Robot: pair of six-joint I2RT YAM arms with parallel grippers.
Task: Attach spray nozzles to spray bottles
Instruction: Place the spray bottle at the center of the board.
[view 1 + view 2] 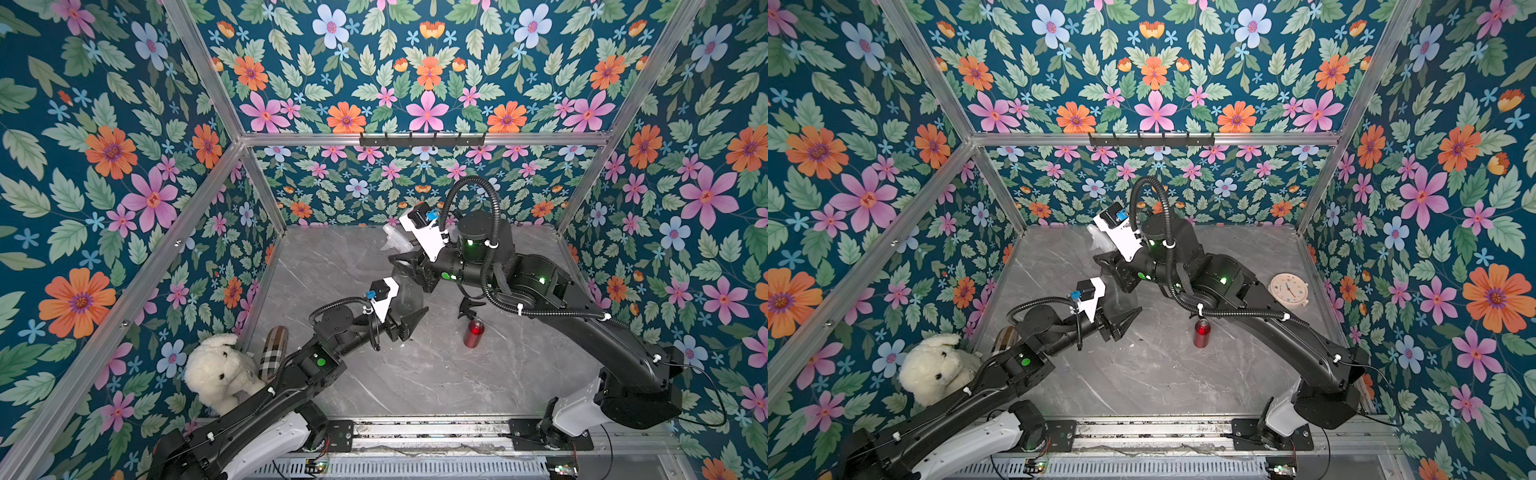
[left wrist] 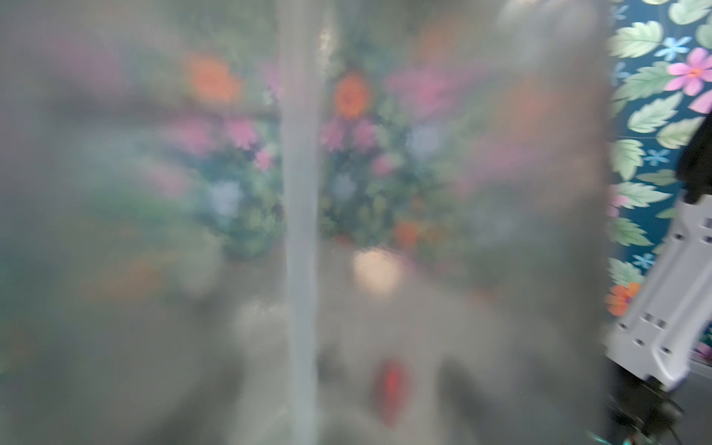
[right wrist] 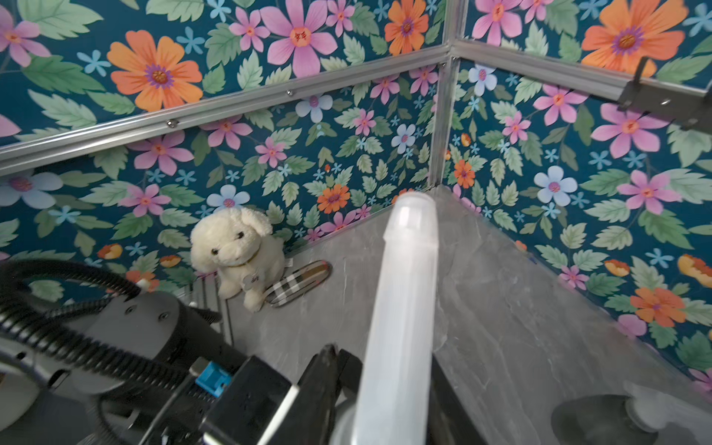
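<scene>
Bottle (image 1: 406, 297) apparently between left fingers (image 1: 415, 317)

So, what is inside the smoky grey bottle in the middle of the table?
A thin whitish dip tube runs through the grey bottle, seen blurred through its wall in the left wrist view. The tube's ends are not visible, and the right arm covers the neck.

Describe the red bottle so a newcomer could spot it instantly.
Start at the grey marble tabletop and find the right arm stretched across it. Just on the near side of that arm, mid-table, the red bottle stands upright, a black spray nozzle behind it. It is the only slim, metallic red cylinder; the smoky-grey bottle nearby is translucent.
</scene>
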